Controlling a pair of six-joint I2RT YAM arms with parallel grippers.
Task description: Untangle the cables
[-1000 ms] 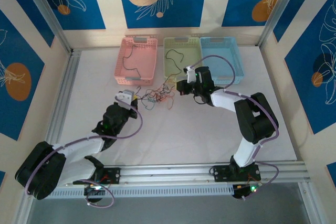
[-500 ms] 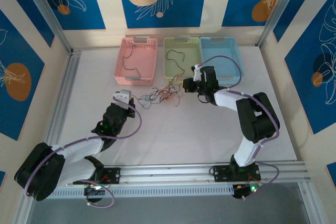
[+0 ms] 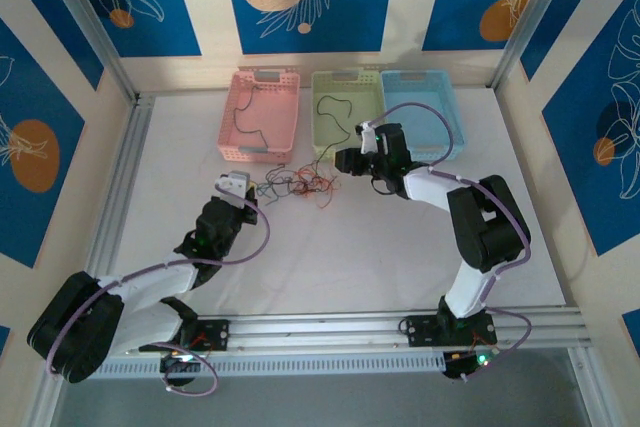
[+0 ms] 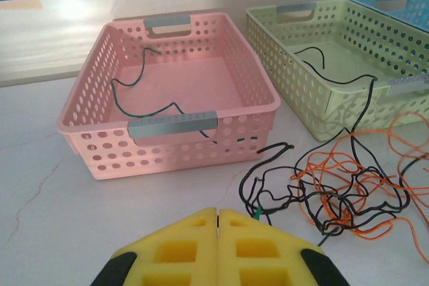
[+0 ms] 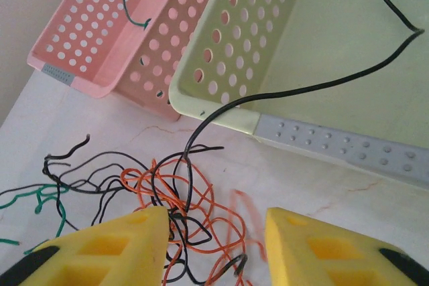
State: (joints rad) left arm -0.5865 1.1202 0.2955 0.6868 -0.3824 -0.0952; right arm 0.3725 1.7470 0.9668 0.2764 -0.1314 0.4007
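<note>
Far from sorted. Left gripper point(image 4: 218, 216) pinched shut beside the tangle point(image 4: 348, 185) of orange, black and green cables on the table (most of the job). One green cable point(image 4: 112, 85) in the pink basket point(image 4: 100, 155), a black one draped over the rim of the green basket point(image 4: 295, 92). Right gripper point(image 5: 214, 219) parted and empty over the knot. Blue basket point(image 3: 430, 87) at the far right. Three baskets, two grippers.

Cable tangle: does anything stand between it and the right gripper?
Nothing visible does. The right gripper, open, points straight at the tangle; the green basket lies beyond it, not between.
</note>
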